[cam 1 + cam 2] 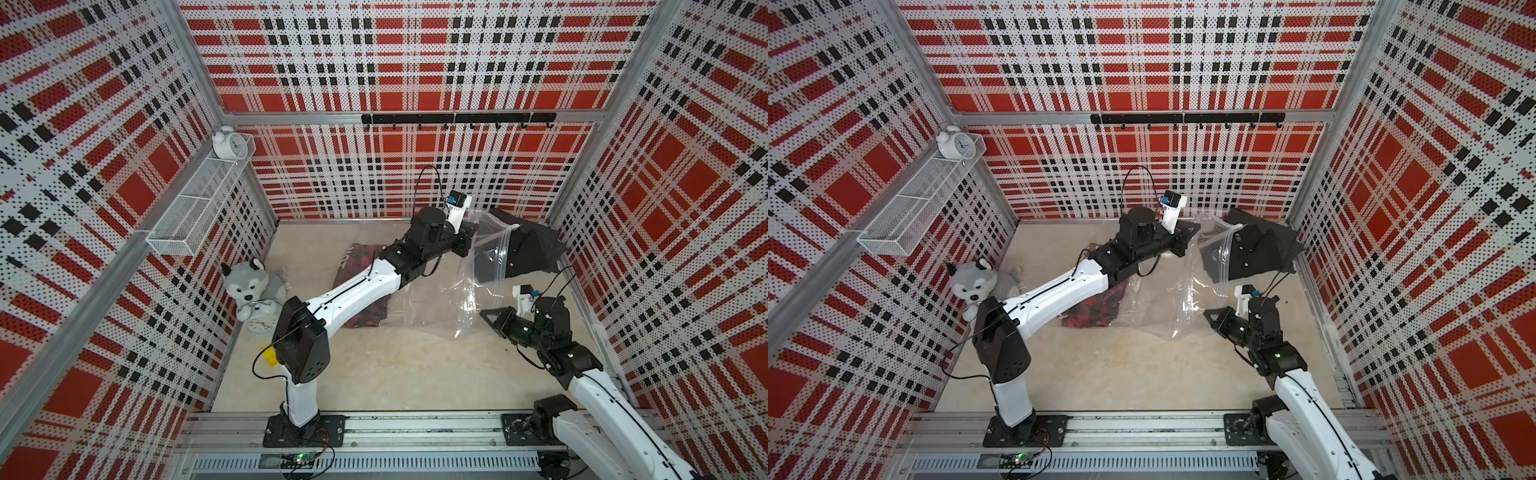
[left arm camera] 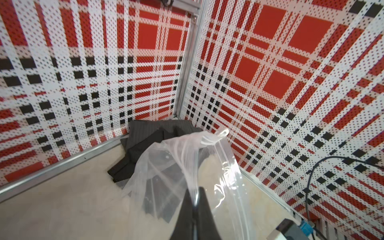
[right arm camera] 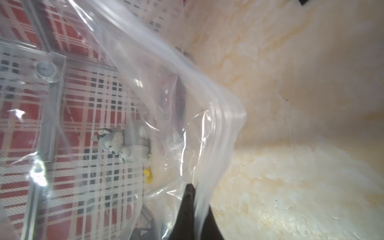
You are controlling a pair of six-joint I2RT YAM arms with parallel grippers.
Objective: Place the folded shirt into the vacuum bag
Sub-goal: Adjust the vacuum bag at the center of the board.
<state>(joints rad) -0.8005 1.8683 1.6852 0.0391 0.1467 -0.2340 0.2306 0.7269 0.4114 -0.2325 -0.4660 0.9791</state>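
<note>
Near edge: bare beige counter (image 1: 395, 374), with both arm bases on the rail.

Right pincer (image 1: 486, 314), near right, is low over the counter. It is clenched on a fold of the vacuum bag (image 1: 436, 299). In the right wrist view its jaws are pressed together with clear film pinched between them.

The vacuum bag is clear and crumpled, mid-counter toward the right. Its lower part rests on the counter and the rest is drawn up between the two pincers. A round white clock on the wall shows through the film.

The folded shirt (image 1: 361, 286), red and dark patterned, lies flat on the counter under the left forearm. It sits just beside the bag's left edge. Cannot tell whether any plastic overlaps it.

By the left wall sits a grey husky plush (image 1: 249, 286) with a white clock face (image 1: 262, 324) flat beside it.

Left pincer (image 1: 473, 228), far and raised, is clenched on the bag's zip rim (image 2: 218, 135), with film caught between the jaws.

In the far right corner is a pile of dark garments (image 1: 532, 249), partly behind the rim.

On the walls: a wire basket (image 1: 199, 208) holding an alarm clock (image 1: 226, 143), and a black hook rail (image 1: 457, 119).
</note>
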